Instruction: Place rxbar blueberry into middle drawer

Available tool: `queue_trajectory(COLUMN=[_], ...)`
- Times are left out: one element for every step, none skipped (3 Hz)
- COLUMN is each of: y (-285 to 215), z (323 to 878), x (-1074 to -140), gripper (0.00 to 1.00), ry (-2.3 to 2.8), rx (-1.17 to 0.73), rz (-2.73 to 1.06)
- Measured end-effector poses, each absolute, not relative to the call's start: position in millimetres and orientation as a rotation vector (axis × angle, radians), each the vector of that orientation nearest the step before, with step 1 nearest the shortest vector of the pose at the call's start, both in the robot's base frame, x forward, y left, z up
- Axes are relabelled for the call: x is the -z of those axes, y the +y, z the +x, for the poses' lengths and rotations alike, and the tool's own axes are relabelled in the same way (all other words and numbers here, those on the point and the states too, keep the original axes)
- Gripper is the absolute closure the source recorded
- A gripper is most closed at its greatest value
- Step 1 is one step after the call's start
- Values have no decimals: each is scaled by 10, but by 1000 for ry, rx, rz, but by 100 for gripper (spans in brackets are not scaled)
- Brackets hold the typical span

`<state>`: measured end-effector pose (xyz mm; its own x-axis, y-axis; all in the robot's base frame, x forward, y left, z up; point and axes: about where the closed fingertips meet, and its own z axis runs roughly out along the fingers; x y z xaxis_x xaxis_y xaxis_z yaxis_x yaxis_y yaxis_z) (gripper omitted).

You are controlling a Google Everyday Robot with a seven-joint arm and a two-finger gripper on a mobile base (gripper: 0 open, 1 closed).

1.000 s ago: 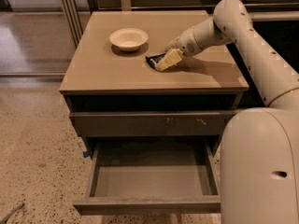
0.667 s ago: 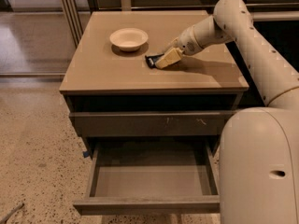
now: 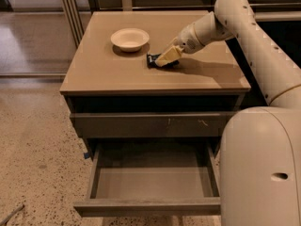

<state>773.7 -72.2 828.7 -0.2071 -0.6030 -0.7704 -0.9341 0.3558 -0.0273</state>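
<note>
The rxbar blueberry [image 3: 151,59], a small dark bar, is at the middle of the cabinet top, just right of the cream bowl. My gripper [image 3: 164,58] reaches in from the right and is shut on the bar, whose left end sticks out past the pale fingers [image 3: 169,54]. The bar is at or barely above the surface. The middle drawer [image 3: 153,181] is pulled open at the cabinet's lower front, and its flat grey floor is bare.
A cream round bowl [image 3: 130,38] stands on the cabinet top [image 3: 103,69], left of the bar. A shut drawer front with small pale scratches [image 3: 183,122] is above the open drawer. My white arm and base [image 3: 263,164] fill the right side. Speckled floor lies to the left.
My gripper has shifted slightly up, and the bar has stayed in place. The bowl and the open drawer have not moved.
</note>
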Motion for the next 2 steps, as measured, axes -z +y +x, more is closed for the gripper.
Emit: queue_trajectory(y=[-677,-667], z=[7694,7510], x=[-8306,-8428], gripper=[100,100], ry=[1899,1860], rx=[-618,-635], rz=[-1349,-1369])
